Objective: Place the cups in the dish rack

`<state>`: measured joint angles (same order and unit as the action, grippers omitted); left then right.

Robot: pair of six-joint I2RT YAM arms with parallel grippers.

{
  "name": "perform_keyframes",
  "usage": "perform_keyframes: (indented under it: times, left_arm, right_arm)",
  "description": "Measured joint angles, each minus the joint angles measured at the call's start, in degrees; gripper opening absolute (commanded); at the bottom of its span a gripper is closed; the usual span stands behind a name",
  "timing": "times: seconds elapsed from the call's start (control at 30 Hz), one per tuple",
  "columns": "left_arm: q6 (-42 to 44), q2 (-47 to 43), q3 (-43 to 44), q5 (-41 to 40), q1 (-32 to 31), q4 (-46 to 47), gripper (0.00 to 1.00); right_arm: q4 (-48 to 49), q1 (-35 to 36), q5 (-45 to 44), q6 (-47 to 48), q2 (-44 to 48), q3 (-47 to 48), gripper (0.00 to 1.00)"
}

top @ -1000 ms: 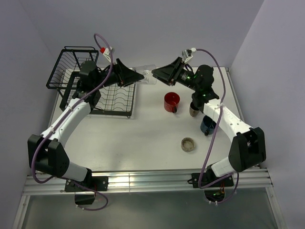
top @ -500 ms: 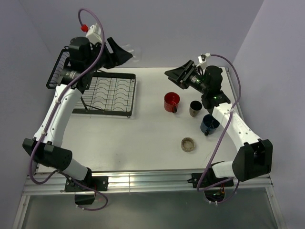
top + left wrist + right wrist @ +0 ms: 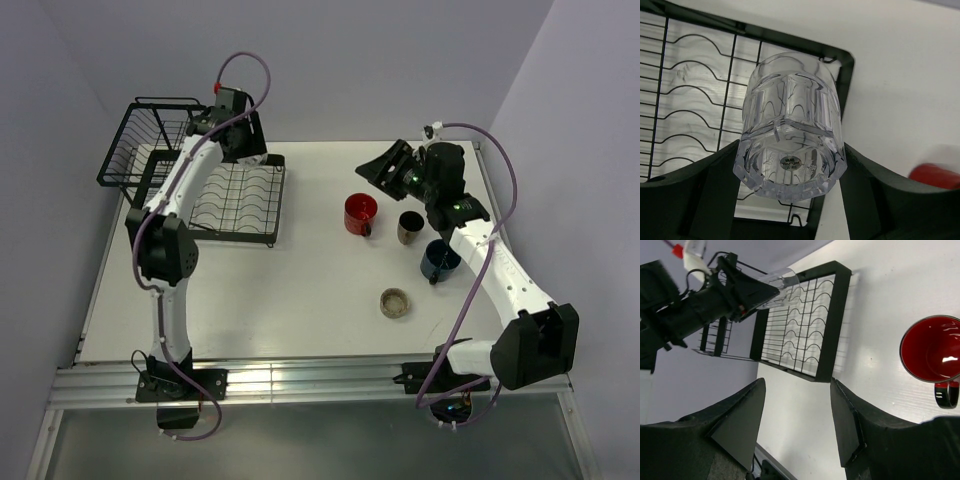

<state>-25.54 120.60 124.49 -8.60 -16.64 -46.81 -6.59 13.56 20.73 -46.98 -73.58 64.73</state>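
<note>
Here, the left tool (image 3: 791, 147) is clenched on a clear glass (image 3: 790, 115), its base toward the wrist, held over a corner of the dish rack (image 3: 835, 320) tray. The right tool (image 3: 797, 390) hangs released and empty above the tabletop (image 3: 880, 315), with the red mug (image 3: 932, 350) below, off to one side.

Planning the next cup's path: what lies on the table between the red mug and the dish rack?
Nothing: the table between the red mug and dish rack is bare, seen from overhead.
</note>
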Motion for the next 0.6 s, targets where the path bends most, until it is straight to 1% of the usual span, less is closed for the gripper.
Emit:
perform_keyframes:
  times: [0.17,0.6]
  left_arm:
    - [0.9,6.3,4.3,-2.5,0.0,-3.7,0.0]
    - [2.3,12.9,8.3,-7.0,0.9,-4.1,0.0]
  right_arm:
    - [-1.6,0.1,-0.2,1.5,0.0,0.0,0.62]
    - [-1.8,0.4,-0.2,3.2,-1.0,0.0,0.63]
